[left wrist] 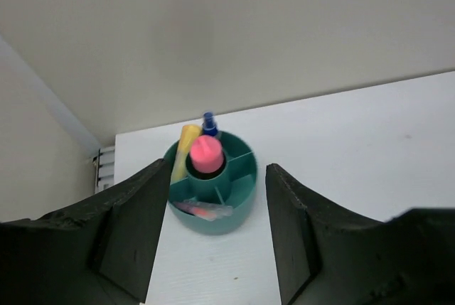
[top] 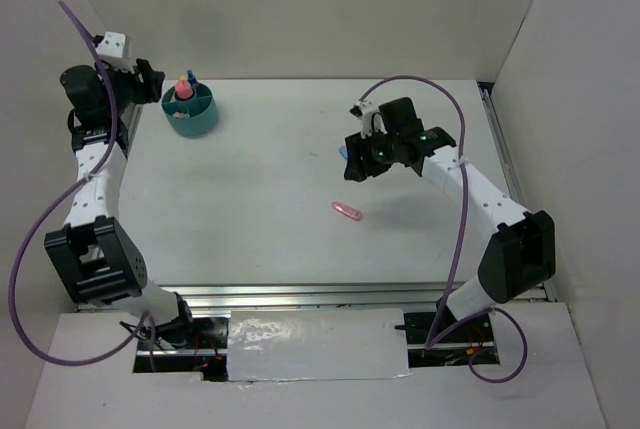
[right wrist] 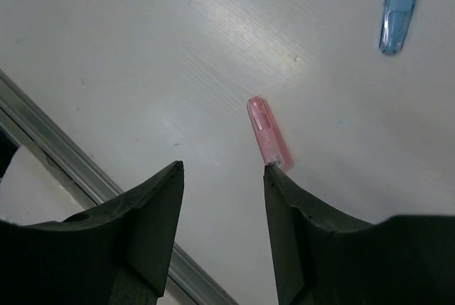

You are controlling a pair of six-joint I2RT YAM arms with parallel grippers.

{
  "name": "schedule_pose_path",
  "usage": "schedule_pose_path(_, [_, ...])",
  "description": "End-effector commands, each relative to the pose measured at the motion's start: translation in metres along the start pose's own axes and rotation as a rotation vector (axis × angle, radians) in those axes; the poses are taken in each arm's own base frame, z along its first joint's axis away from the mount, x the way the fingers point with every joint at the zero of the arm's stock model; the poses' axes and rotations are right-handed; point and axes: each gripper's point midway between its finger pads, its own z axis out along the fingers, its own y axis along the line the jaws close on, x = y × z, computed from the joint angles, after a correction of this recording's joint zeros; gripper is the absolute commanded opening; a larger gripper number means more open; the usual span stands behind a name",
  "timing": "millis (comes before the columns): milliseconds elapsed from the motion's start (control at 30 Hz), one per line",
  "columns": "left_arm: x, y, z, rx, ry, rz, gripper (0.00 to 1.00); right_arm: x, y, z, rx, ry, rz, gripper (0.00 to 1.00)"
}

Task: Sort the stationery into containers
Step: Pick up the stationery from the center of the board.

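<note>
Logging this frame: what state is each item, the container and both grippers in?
teal tub: upright on the table, partly filled.
pink-capped marker: standing in the tub's centre.
yellow highlighter: in the tub, leaning.
blue-capped bottle: upright at the tub's far side.
pink piece: lying loose on the table.
blue piece: lying loose on the table.
left gripper: open, empty.
right gripper: open, empty, above the pink piece.

Overhead view covers the table (top: 270, 239); 2 wrist views angle downward.

Tub (top: 190, 114) far left on the table (top: 260, 239), markers (left wrist: 206, 154) in it; clip (top: 347, 211) mid-table, pen (right wrist: 402, 3) behind it.
</note>
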Motion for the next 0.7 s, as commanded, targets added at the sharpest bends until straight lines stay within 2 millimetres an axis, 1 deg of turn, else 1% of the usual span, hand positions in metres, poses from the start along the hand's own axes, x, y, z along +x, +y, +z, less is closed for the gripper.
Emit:
schedule_pose_path(0, [-0.010,-0.038,-0.028,0.109,0.042,-0.033,0.68,0.048,-0.014,0.015,0.047,0.205,-0.040,0.55])
schedule_pose_path(33, [-0.008,-0.043,-0.035,0.121,0.057,-0.041,0.68,0.056,-0.018,0.019,0.053,0.240,-0.039,0.55])
schedule_pose_path(67, [0.000,-0.053,-0.048,0.137,0.088,-0.060,0.69,0.067,-0.015,0.022,0.052,0.285,-0.046,0.49])
schedule_pose_path(100, [0.003,-0.057,-0.055,0.149,0.097,-0.018,0.69,0.076,-0.018,0.028,0.056,0.322,-0.050,0.47])
schedule_pose_path(133, [0.007,-0.064,-0.061,0.161,0.107,-0.017,0.69,0.082,-0.022,0.031,0.079,0.344,-0.057,0.47])
schedule_pose_path(167, [0.013,-0.072,-0.072,0.168,0.112,-0.016,0.69,0.088,-0.025,0.034,0.092,0.366,-0.064,0.46])
schedule_pose_path(200, [0.021,-0.079,-0.080,0.186,0.134,-0.023,0.69,0.095,-0.027,0.041,0.102,0.390,-0.072,0.46])
schedule_pose_path(233, [0.024,-0.085,-0.085,0.194,0.139,-0.021,0.70,0.098,-0.032,0.044,0.130,0.403,-0.078,0.46])
schedule_pose_path(267, [0.040,-0.091,-0.092,0.204,0.166,-0.031,0.69,0.100,-0.034,0.047,0.141,0.410,-0.085,0.47])
schedule_pose_path(300, [0.036,-0.098,-0.100,0.210,0.152,-0.018,0.69,0.104,-0.036,0.054,0.148,0.429,-0.090,0.48])
schedule_pose_path(333, [0.041,-0.103,-0.105,0.219,0.158,-0.018,0.70,0.106,-0.037,0.057,0.155,0.436,-0.093,0.49])
schedule_pose_path(367, [0.048,-0.108,-0.112,0.226,0.165,-0.021,0.70,0.107,-0.037,0.063,0.156,0.445,-0.098,0.52])
schedule_pose_path(467, [0.065,-0.123,-0.125,0.267,0.196,-0.031,0.70,0.112,-0.038,0.075,0.166,0.467,-0.115,0.58])
schedule_pose_path(500, [0.068,-0.126,-0.127,0.272,0.201,-0.036,0.69,0.113,-0.039,0.077,0.170,0.471,-0.120,0.59])
schedule_pose_path(533, [0.075,-0.128,-0.130,0.276,0.214,-0.045,0.69,0.116,-0.036,0.081,0.169,0.478,-0.132,0.60])
schedule_pose_path(667, [0.080,-0.136,-0.135,0.296,0.224,-0.071,0.69,0.126,-0.036,0.094,0.180,0.517,-0.165,0.63])
